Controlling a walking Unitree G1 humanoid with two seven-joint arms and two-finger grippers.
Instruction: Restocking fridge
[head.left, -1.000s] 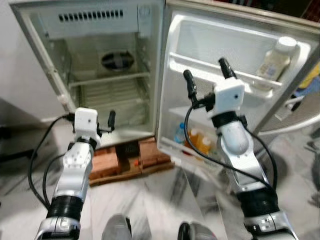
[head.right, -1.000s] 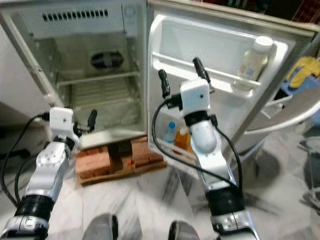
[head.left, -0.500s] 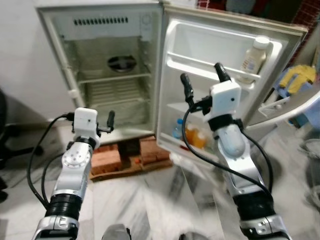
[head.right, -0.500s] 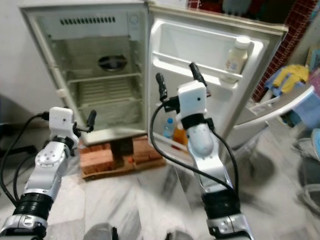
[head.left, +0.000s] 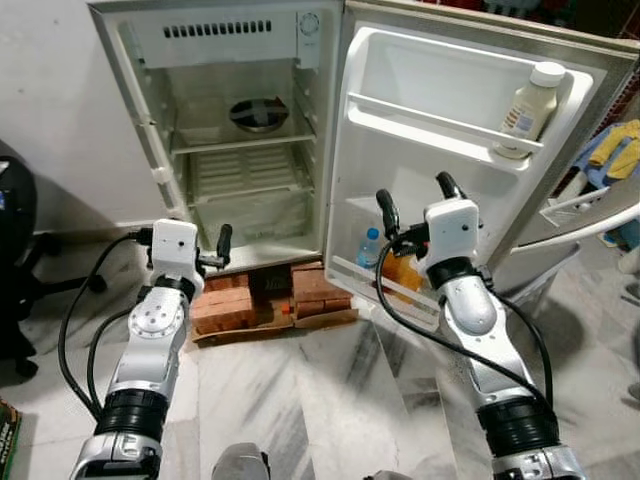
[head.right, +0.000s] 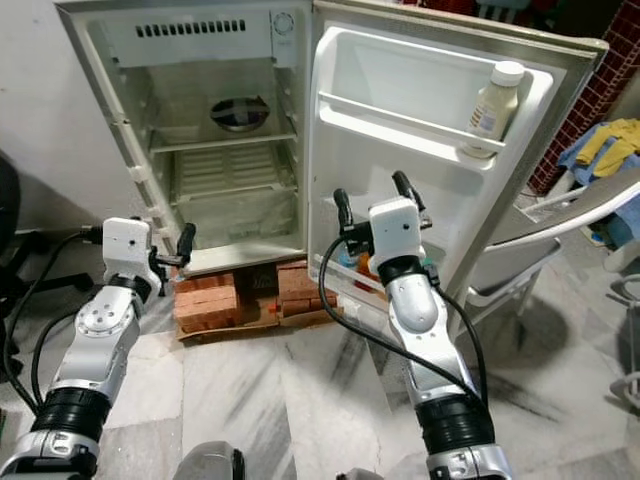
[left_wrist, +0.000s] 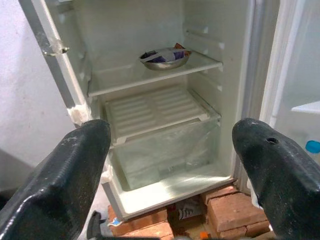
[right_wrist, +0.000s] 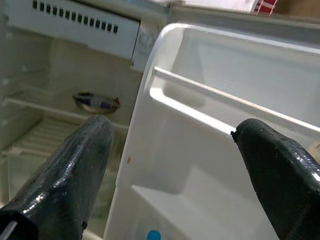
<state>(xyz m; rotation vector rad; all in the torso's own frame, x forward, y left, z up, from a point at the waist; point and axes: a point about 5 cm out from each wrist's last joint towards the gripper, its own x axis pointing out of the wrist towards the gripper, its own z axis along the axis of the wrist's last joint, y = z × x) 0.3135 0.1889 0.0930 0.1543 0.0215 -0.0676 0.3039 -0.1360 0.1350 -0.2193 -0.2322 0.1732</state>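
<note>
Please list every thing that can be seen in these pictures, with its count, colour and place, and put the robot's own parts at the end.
fridge: one, white, open, standing on bricks.
fridge door: one, white, swung open to the right.
metal bowl: one, silver, on the upper shelf inside.
crisper drawer: one, clear, at the fridge bottom.
sauce bottle: one, cream with white cap, upper door shelf.
water bottle: one, clear with blue cap, lower door shelf.
orange bottle: at least one, lower door shelf, partly hidden.
bricks: several, red-brown, under the fridge.
left hand: one, black fingers, open, before the fridge bottom.
right hand: one, black fingers, open, before the door.
</note>
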